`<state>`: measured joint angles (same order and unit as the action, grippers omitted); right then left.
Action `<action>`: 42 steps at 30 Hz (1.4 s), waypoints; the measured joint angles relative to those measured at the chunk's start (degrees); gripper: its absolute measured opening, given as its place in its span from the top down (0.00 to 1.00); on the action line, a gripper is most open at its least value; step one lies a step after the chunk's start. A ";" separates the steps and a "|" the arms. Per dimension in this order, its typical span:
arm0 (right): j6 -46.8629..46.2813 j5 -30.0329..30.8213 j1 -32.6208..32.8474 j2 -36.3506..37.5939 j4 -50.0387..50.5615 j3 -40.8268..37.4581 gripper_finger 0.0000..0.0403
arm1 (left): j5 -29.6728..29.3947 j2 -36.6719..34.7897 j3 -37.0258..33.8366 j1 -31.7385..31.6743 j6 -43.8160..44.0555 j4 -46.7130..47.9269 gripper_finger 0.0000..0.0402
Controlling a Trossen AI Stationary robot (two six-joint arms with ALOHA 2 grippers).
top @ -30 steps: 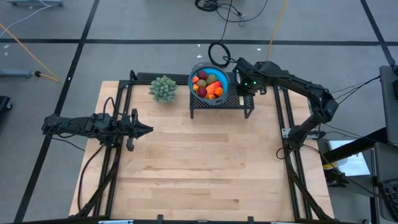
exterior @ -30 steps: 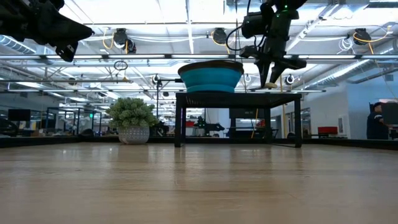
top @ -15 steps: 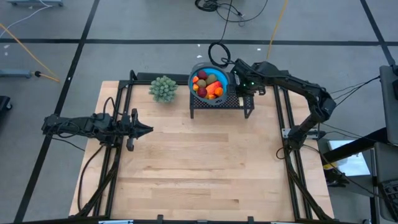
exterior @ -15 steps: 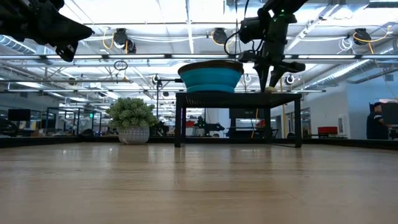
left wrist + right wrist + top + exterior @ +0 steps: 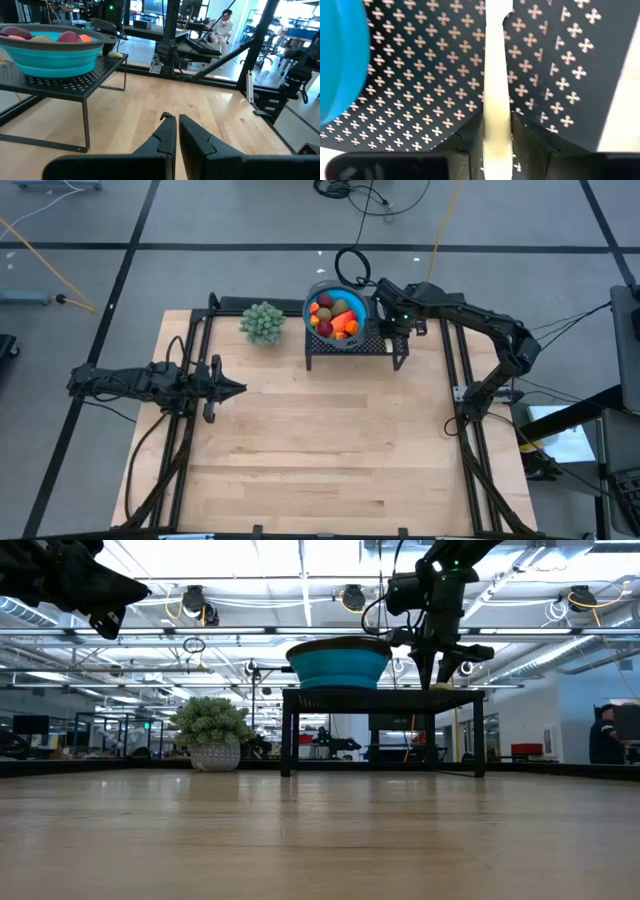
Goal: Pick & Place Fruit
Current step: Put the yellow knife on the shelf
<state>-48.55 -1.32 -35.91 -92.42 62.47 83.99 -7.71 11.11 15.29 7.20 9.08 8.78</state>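
Fruit behind the blue bowl's rim in the low view; pale banana cut off.

The table was pale wood planking, smooth with a soft sheen in the low view. A matt black metal stand carried a perforated top — small cross-shaped cut-outs ran across it. The teal bowl looked like smooth plastic, faintly glossy. The fruit had a dull, toy-like finish. A pale yellow toy banana appeared smooth and matt between hard black fingers — plastic, by the look.
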 joint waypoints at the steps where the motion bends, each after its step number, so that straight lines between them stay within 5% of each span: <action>1: 0.07 0.00 0.01 -0.02 -0.40 0.00 0.77 | -0.02 0.00 0.00 0.02 0.00 0.02 0.95; 14: -0.13 0.00 0.01 0.11 -1.38 -0.04 0.67 | -0.02 0.00 0.00 0.00 0.28 0.02 0.95; 42: -9.06 1.33 0.21 0.11 -1.37 -0.04 0.74 | 0.22 0.00 0.00 0.02 0.11 0.02 0.95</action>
<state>-57.61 0.01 -35.71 -92.31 61.10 83.94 -7.49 11.11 15.29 7.22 9.19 8.80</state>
